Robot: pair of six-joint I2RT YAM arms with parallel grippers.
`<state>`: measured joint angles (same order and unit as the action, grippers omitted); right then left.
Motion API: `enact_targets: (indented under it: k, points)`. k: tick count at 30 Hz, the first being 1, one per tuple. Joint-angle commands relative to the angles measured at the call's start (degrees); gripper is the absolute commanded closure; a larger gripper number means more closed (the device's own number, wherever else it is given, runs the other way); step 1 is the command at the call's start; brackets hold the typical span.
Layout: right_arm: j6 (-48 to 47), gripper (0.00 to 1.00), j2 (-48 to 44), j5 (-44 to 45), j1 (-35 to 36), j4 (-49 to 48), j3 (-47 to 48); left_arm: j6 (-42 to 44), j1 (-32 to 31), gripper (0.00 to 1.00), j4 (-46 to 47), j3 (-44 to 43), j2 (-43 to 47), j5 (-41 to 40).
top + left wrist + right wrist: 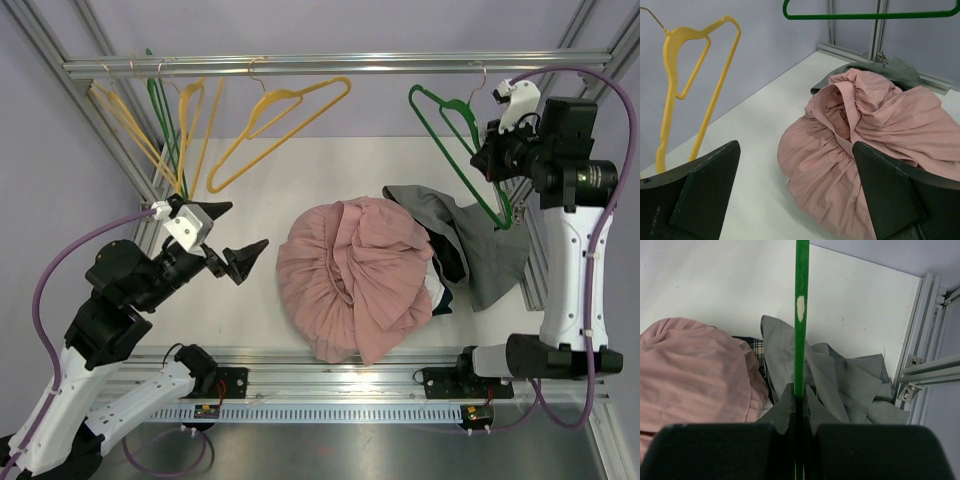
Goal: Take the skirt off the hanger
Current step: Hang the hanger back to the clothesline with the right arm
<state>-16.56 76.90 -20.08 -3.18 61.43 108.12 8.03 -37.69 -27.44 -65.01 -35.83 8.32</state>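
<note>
Seen from above, two white and black robot arms stand at the near edge of a white table. The left gripper hovers over the left part of the table, its jaws spread wide and holding nothing, pointed toward the middle.

In the centre of the table lies the skirt, pink and pleated, heaped in a rounded, crumpled pile. It is off any hanger and neither gripper touches it. From the left wrist camera it fills the space just beyond the open fingers.

Touching the skirt's right side is a grey garment, also crumpled on the table. A small patch of plaid cloth shows between the two.

Over the grey garment, the right gripper is clenched on the thin bar of a green hanger. That hanger is bare and slants down from the rail.

Farther back, a metal rail runs across the frame. A bare yellow hanger hangs from it left of centre. At the far left of the rail, a bunch of yellow and green hangers hangs close together, also bare.
</note>
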Motion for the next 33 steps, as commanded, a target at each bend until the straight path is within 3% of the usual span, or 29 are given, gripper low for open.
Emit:
enact_targets:
  k: [1, 12, 23, 30, 33]
  points:
    - [4.8, 1.0, 2.9, 2.7, -0.9, -3.2, 6.5, -3.9, 0.1, 0.01, 5.8, 1.5, 1.4, 0.1]
    - [5.3, 1.0, 12.9, 1.7, -5.3, 0.3, 18.5, -6.0, 0.0, 0.01, 6.3, 5.1, 3.0, 0.3]
    - [3.3, 1.0, 13.7, 1.9, -6.8, 1.6, 14.2, -6.9, 0.0, 0.01, 7.0, 6.6, 3.3, 0.9]
    - [2.1, 0.92, 13.6, 1.3, -8.2, 2.1, 13.2, -7.4, 0.0, 0.01, 7.6, 6.9, 2.7, 2.1]
    - [0.9, 0.76, 12.6, 1.1, -8.4, 1.9, 12.1, -7.7, 0.0, 0.01, 8.0, 7.3, 2.7, 2.3]
